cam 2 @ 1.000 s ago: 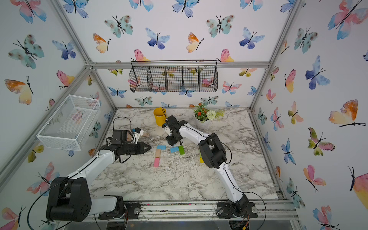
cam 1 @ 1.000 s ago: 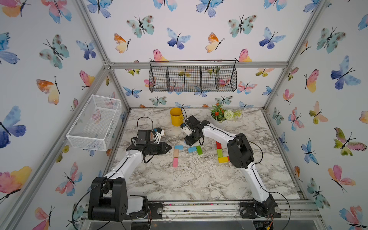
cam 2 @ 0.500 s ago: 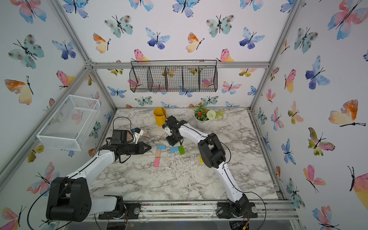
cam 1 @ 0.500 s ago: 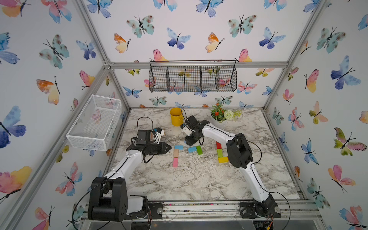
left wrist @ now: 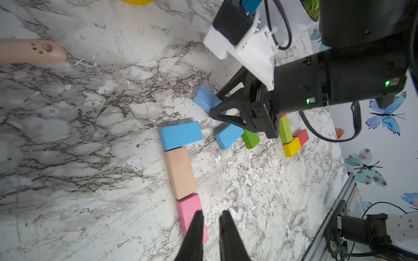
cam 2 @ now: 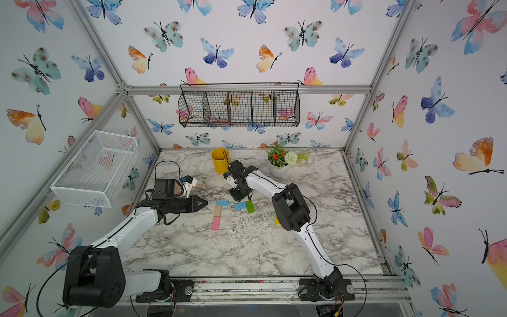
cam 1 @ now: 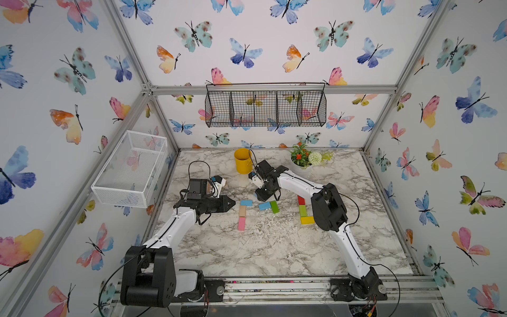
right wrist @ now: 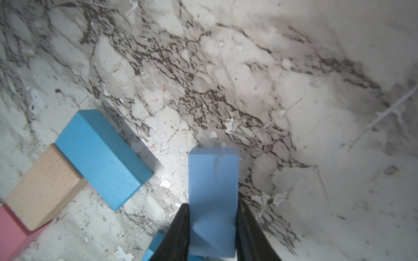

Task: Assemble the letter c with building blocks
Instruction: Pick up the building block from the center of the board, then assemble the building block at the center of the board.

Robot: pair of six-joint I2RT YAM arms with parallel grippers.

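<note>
A: Quick, big stuff first. What's on your screen?
B: Grey-veined white marble tabletop, white wire-mesh basket on the left wall, yellow cylindrical cup at the back.
A: Grippers?
B: My left gripper hovers beside the block row. Its jaws are almost pressed together, with nothing between them. My right gripper points down near the cup, jaws pinching a tilted periwinkle-blue block by its long sides. I can't tell if its far end touches the marble.
A: Rest of the blocks?
B: Sky-blue rectangular block lies crosswise, touching the end of a tan bare-wood block. That one butts end to end against a pink block. A second sky-blue block and a dark green block touch each other, just beside the row. Lime-green block, red block and yellow block cluster well apart, by my right arm's elbow.
</note>
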